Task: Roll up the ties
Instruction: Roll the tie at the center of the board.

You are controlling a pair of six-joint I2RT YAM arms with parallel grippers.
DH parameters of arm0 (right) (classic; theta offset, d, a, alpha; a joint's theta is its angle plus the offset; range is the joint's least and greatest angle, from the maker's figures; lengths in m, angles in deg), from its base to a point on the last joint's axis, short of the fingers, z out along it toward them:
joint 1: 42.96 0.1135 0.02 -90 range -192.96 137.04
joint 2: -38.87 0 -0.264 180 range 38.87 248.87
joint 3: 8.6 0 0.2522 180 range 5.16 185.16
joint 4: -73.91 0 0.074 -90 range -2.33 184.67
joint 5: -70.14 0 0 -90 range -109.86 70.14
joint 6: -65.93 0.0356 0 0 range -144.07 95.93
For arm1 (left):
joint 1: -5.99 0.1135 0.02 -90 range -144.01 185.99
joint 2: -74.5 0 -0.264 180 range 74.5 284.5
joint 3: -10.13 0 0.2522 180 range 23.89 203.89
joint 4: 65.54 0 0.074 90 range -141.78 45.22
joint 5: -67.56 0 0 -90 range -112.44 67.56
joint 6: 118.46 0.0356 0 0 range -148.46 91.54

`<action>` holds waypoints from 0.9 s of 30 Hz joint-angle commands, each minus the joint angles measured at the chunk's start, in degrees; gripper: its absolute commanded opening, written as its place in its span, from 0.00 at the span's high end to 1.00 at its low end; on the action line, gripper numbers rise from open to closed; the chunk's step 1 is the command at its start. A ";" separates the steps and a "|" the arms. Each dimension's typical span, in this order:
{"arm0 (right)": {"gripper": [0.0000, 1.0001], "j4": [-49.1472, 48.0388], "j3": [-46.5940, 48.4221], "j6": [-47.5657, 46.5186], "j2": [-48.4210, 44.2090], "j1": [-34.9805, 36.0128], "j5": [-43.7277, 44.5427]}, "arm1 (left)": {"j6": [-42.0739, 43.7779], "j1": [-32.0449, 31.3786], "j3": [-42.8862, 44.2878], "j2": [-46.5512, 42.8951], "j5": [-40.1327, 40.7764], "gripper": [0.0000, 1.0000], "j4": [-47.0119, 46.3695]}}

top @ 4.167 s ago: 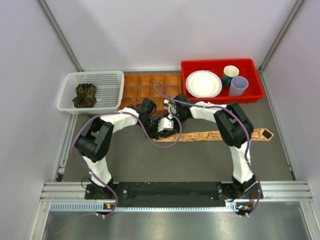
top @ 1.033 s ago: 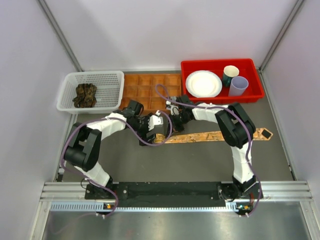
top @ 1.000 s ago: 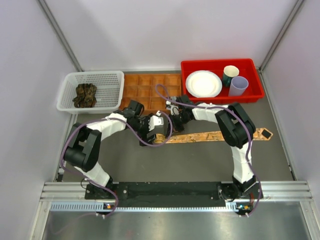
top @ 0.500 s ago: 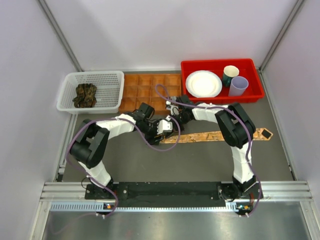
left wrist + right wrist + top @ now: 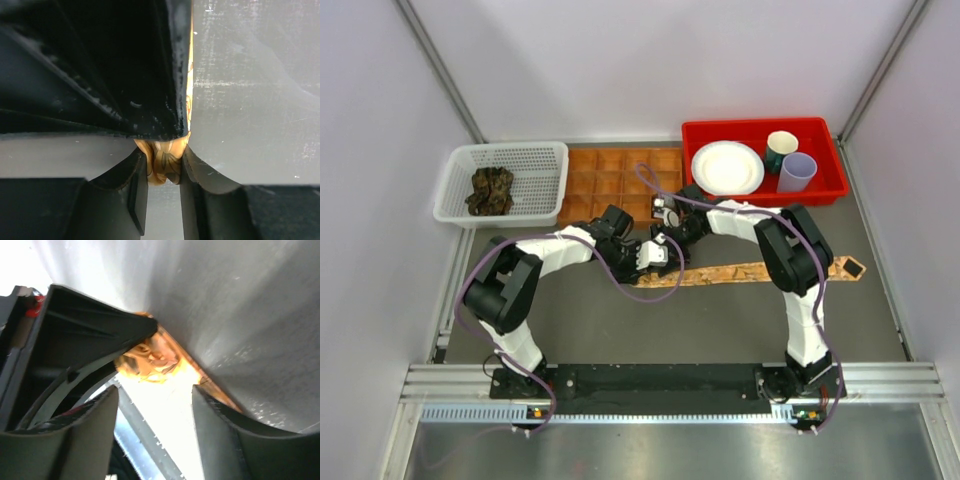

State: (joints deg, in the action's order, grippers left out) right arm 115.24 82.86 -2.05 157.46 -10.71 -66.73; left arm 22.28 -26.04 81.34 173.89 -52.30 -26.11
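A tan-orange tie point(image 5: 750, 271) lies flat across the table, its left end wound into a small roll point(image 5: 165, 167). My left gripper point(image 5: 657, 255) point(image 5: 164, 160) is shut on that roll, with the patterned fabric pinched between both fingers. Just behind the roll, my right gripper point(image 5: 672, 238) point(image 5: 154, 392) stands open; the roll point(image 5: 150, 357) sits ahead of its fingertips, and nothing is between them. The tie's wide pointed end point(image 5: 850, 267) rests at the right. A dark green-brown tie point(image 5: 490, 190) lies bunched in the white basket point(image 5: 535, 160).
A brown compartment tray point(image 5: 610, 175) sits behind the grippers. At the back right, a red bin point(image 5: 825, 190) holds a white plate point(image 5: 727, 167) and two cups point(image 5: 781, 150) point(image 5: 797, 172). Purple cables loop over both arms.
The left gripper is back at the rolled end, pinching it. The right gripper has opened and let go of the roll.
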 commanded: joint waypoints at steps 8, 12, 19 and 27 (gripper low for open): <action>0.47 -6.92 -0.61 8.74 1.38 0.09 -9.64 | -0.03 -0.93 0.12 1.24 4.29 0.68 0.87; 0.54 -7.27 -0.79 9.44 2.52 0.53 -8.85 | -0.47 -0.93 -0.23 1.15 4.73 0.66 0.43; 0.72 -2.97 1.58 6.02 5.42 0.53 -3.93 | -1.08 -1.37 -0.85 0.98 5.17 0.64 0.08; 1.00 0.64 2.38 1.89 7.71 0.53 0.11 | -1.79 -1.98 -1.38 0.54 5.61 0.61 -0.62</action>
State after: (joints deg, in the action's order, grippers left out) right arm 111.24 84.89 -0.08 161.30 -10.08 -72.76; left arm 20.64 -27.18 81.45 173.85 -49.81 -26.74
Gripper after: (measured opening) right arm 0.019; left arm 0.388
